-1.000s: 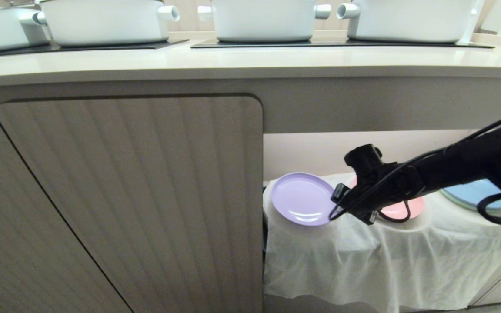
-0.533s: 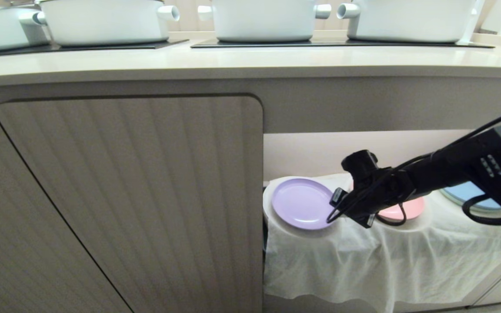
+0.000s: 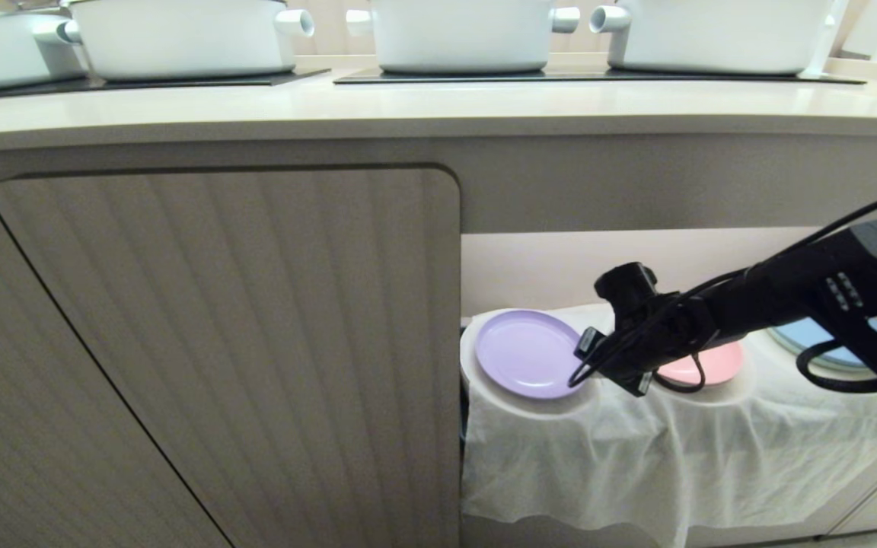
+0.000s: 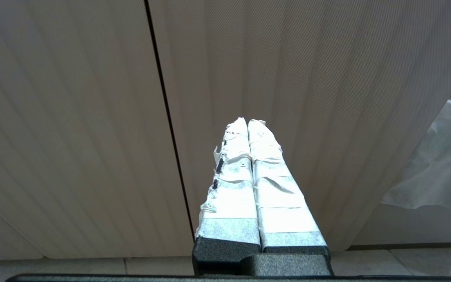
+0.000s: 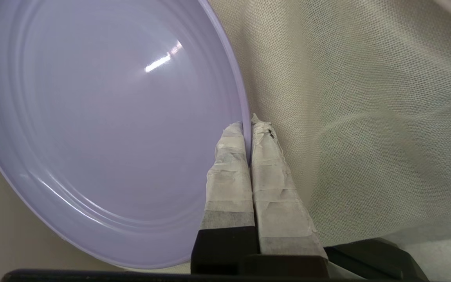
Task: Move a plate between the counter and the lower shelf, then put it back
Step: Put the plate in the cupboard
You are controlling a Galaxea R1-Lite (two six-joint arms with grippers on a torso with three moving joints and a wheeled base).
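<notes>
Right gripper: fingers pinched tight on the rim of the lilac plate, one finger inside the rim, one outside. You see the plate down on the lower shelf, lying on the white cloth, just left of the pink plate; blue plate sits further right.

Vs. 1 s ago: plate was tilted, near edge lifted; it now lies flatter and lower on the cloth. Arm has dropped slightly w/ it.

Right arm pose: reaches in from the right side, under the worktop, forearm sloping down toward the plate's right edge.

Left gripper: fingers pressed together, nothing between them, parked facing the cabinet door.
</notes>
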